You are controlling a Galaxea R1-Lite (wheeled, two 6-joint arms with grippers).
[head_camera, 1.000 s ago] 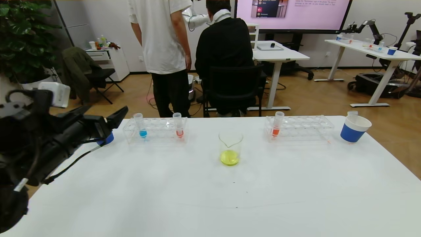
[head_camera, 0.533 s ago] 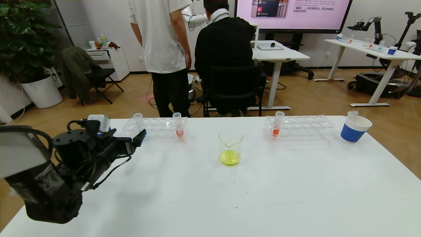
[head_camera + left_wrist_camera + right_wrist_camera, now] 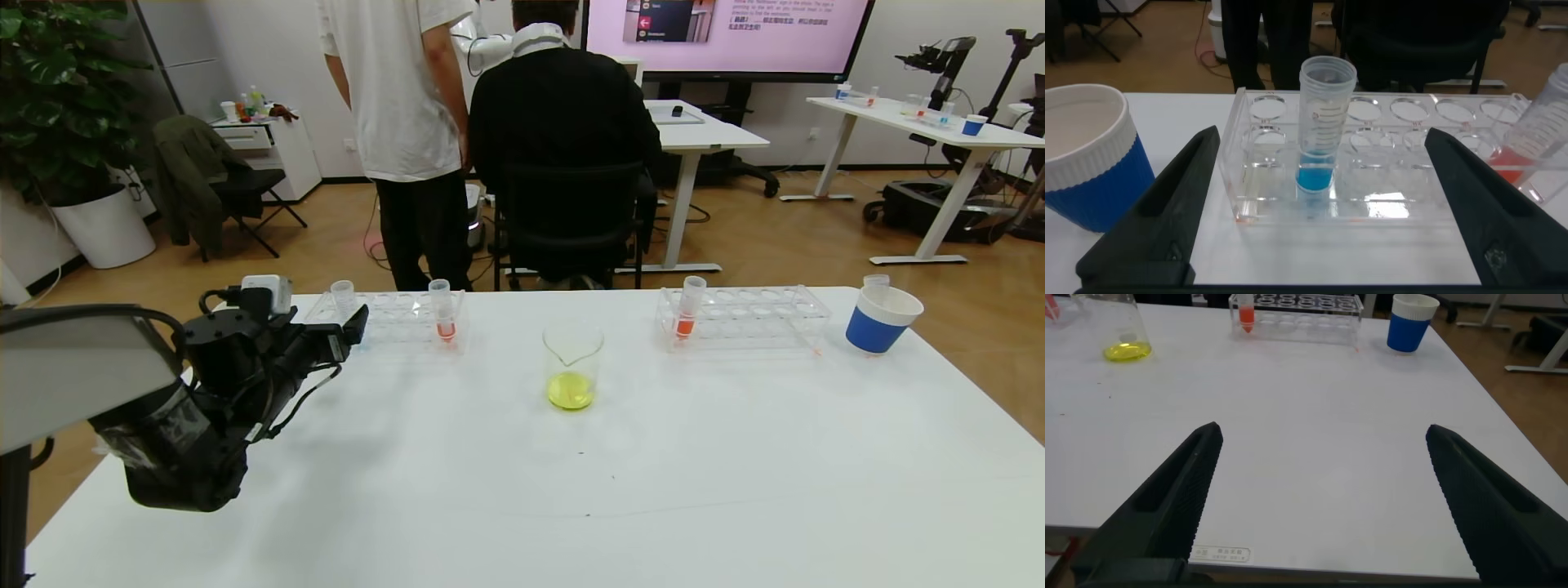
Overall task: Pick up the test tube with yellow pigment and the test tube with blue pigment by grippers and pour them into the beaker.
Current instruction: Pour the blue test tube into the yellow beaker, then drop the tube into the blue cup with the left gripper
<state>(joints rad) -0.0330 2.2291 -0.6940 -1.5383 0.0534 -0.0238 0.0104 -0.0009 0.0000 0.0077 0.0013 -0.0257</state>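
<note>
Left gripper [image 3: 347, 327] is low over the table [image 3: 522, 490], jaws spread wide, and the blue tube [image 3: 1324, 131] stands upright straight ahead between them, seated in the second hole from the left end of the left rack [image 3: 1388, 163], not yet touched (blue liquid sits at its bottom). Just outside one jaw stands a blue-and-white cup [image 3: 1086, 155]; beyond the other, an orange-red tube [image 3: 1535, 139] leans into frame. The beaker [image 3: 573, 366] stands mid-table, well off to the side of the jaws, with yellow liquid already pooled in it. Right gripper [image 3: 1323, 498] shows only in its own wrist view, jaws wide apart with nothing between them but bare table; far ahead of them stand the right rack [image 3: 1298, 309] and a second cup [image 3: 1410, 322].
</note>
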